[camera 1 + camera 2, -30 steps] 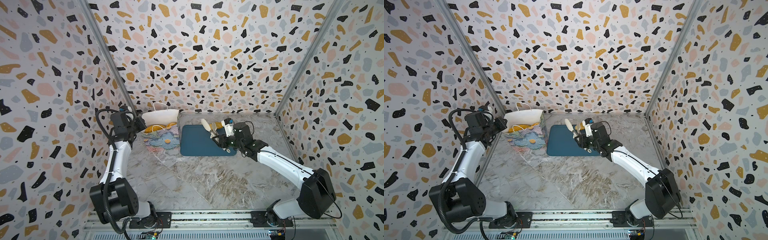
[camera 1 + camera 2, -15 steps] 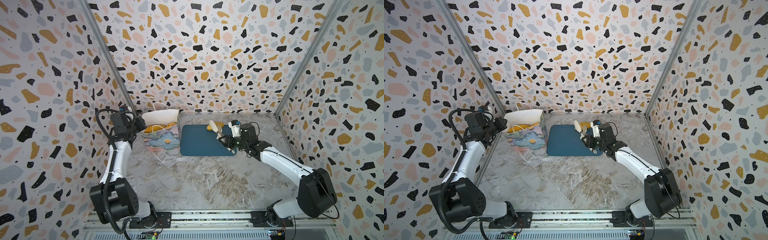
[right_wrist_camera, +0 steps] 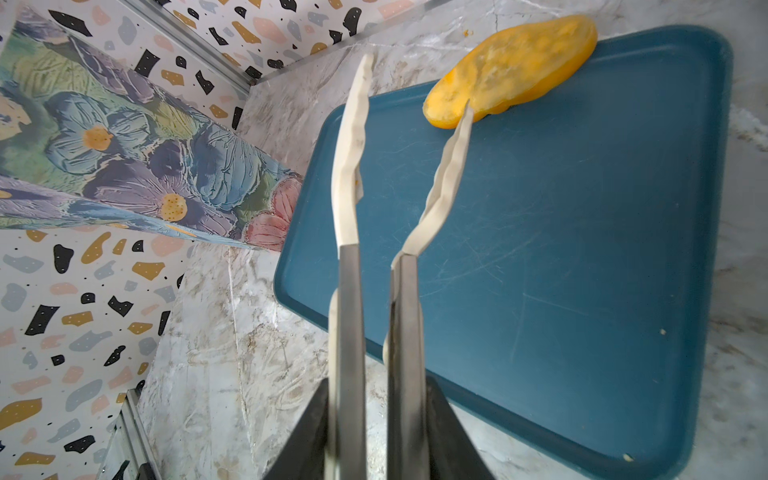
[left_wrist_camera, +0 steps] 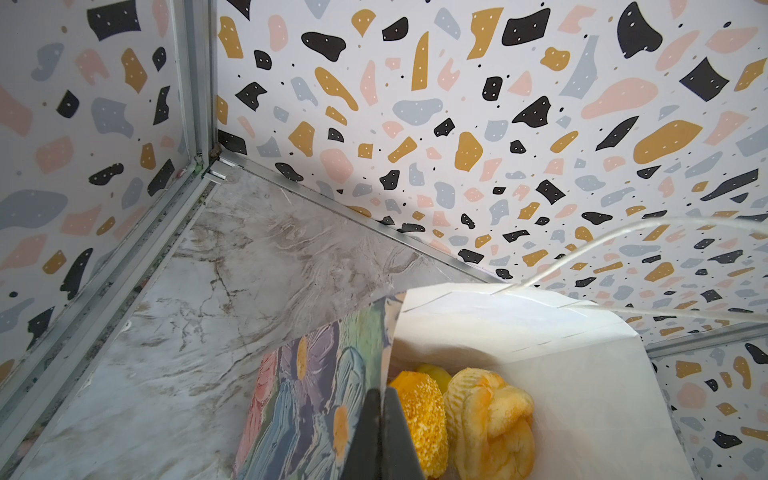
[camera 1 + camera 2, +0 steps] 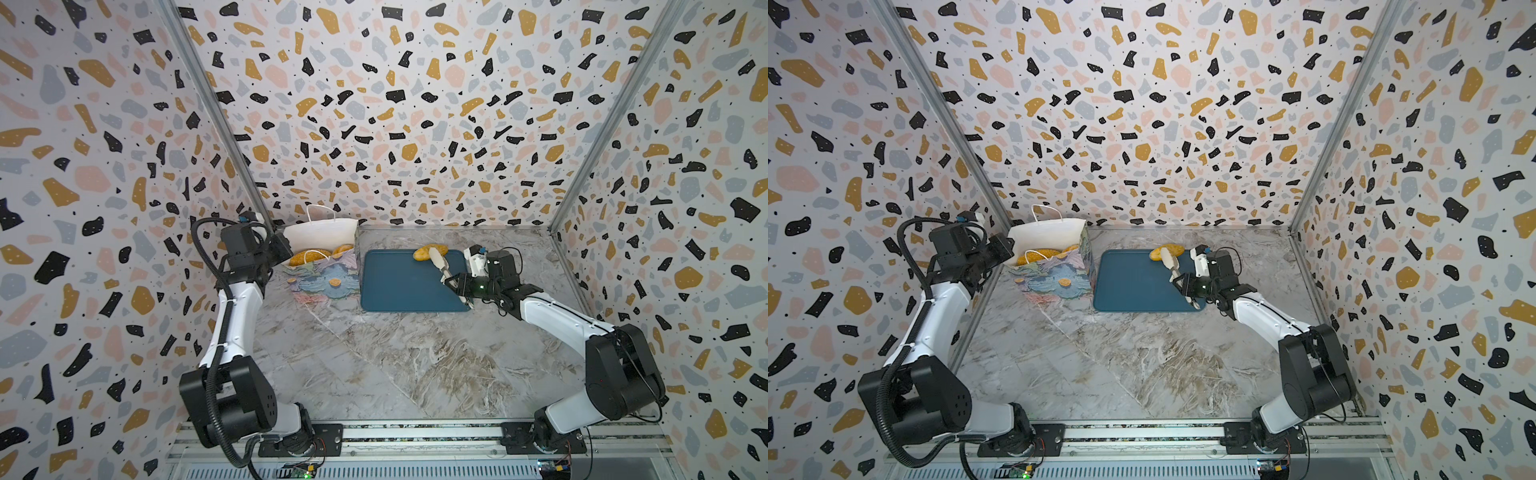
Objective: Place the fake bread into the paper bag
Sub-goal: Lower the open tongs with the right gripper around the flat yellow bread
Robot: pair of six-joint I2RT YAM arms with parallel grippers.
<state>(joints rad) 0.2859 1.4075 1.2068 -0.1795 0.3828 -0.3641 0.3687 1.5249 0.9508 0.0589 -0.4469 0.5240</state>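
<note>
While the paper bag [image 5: 328,232] holds breads [image 5: 309,257], the tray [image 5: 399,286] bears one loaf [image 5: 422,253].

A dark blue tray [image 5: 399,286] lies flat on the marble-patterned tabletop [image 5: 374,365], below and ahead of the right gripper [image 5: 460,287]. Fine scratches scuff its surface, and the right wrist view shows a couple of pale crumbs toward its rim. Tongs [image 3: 351,166] with steel arms and wavy cream tips jut forward from that gripper, which clasps the arms; the tips stand apart above the tray. Terrazzo-speckled walls [image 5: 395,104] enclose the tabletop on three sides. A metal rail [image 5: 415,434] runs along the open side, well behind the gripper.
</note>
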